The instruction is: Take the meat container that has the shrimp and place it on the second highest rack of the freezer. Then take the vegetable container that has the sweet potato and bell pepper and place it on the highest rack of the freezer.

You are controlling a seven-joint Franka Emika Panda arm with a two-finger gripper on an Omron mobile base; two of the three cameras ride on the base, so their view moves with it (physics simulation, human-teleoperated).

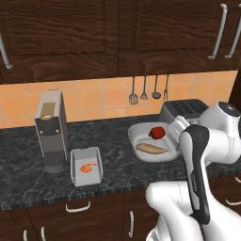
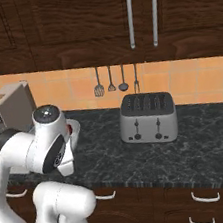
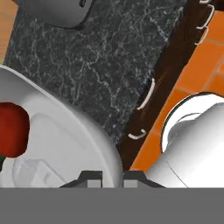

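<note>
The meat container [image 1: 86, 166] is sitting on the dark counter [image 1: 28, 179] just to the right of the coffee machine [image 1: 50, 129], with the shrimp [image 1: 87, 167] lying inside it, untouched. Well apart to its right, the vegetable container [image 1: 153, 141] is resting near the toaster [image 1: 186, 110], holding the bell pepper [image 1: 157, 132] and, in front of it, the sweet potato [image 1: 151, 148]. I am working at this rounded bowl, not the tray, so by my judgement step 2 of the task is in hand while step 1 is not yet done. My pincer [image 3: 112, 177] is clenched almost fully, and the hand view is showing the bowl's white rim [image 3: 98, 146] running right between my 2 tips, so I am reading this as a grasp on that rim; the tips themselves are barely showing. The next move is calling for a straight, level lift so neither vegetable rolls out, then a turn toward the freezer's highest rack.
</note>
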